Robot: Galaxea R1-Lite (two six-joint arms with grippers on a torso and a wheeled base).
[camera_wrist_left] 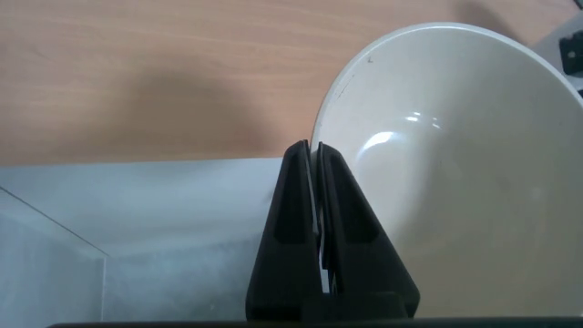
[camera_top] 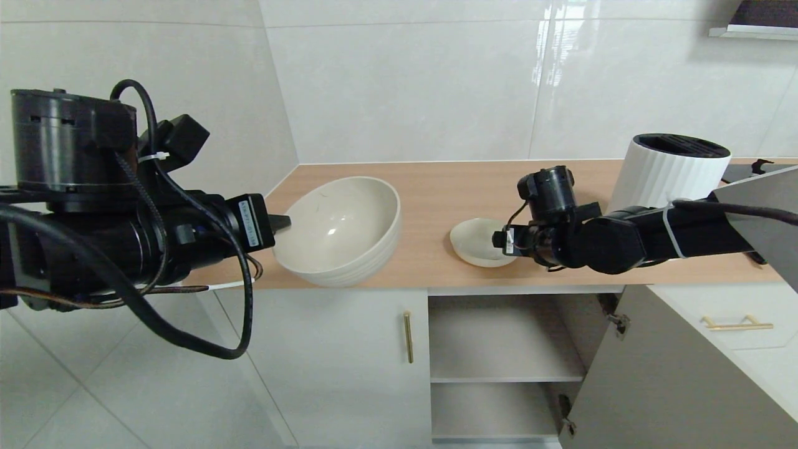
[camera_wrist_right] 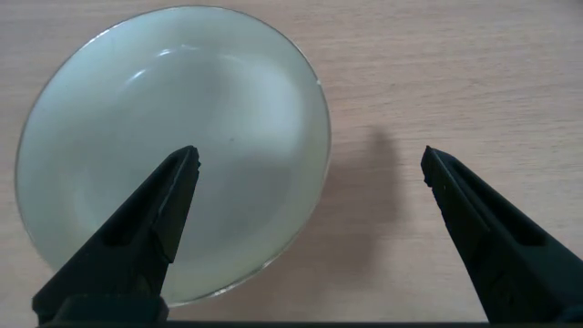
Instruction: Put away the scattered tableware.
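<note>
A large cream bowl [camera_top: 340, 227] is tilted over the front edge of the wooden counter [camera_top: 449, 193]. My left gripper [camera_top: 283, 221] is shut on its near rim. In the left wrist view the two fingers [camera_wrist_left: 296, 196] pinch the thin rim of the bowl [camera_wrist_left: 455, 164]. A small cream bowl [camera_top: 477, 243] lies flat on the counter to the right of the large bowl. My right gripper [camera_top: 499, 240] hovers at its right edge. In the right wrist view the right gripper [camera_wrist_right: 305, 159] is open, one finger above the small bowl [camera_wrist_right: 173, 146] and the other above bare wood.
A white ribbed canister [camera_top: 673, 171] stands at the back right of the counter. Below the counter a cabinet [camera_top: 499, 337] stands open with bare shelves, its door [camera_top: 654, 374] swung out to the right. A closed cabinet door with a gold handle [camera_top: 408, 337] is to the left.
</note>
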